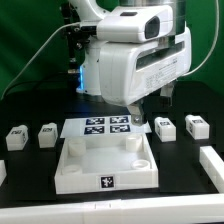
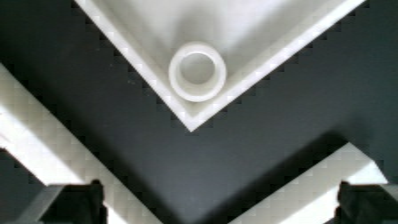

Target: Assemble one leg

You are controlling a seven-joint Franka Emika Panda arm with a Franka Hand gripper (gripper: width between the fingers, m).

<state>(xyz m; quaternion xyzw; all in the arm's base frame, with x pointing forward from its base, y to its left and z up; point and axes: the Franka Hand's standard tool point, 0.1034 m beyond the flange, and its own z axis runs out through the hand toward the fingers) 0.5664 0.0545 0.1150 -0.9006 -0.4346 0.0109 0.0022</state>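
Nearest us in the exterior view, the tabletop (image 1: pixel 70 178) bears a patterned tag (image 1: pixel 107 182) with no readable writing. Behind it lies the marker board (image 1: pixel 100 126). Four legs stand on the table, two each side, the closest leg (image 1: pixel 166 128) near the gripper (image 1: pixel 135 117), on the exterior view's right. The arm (image 1: pixel 135 60) reaches down over the tabletop's near right corner. The wrist view shows us the corner hole (image 2: pixel 196 70) and the fingers (image 2: pixel 63 200) spread, holding nothing.

Green backdrop (image 1: pixel 25 40), perhaps cloth, black table (image 1: pixel 30 178), even light
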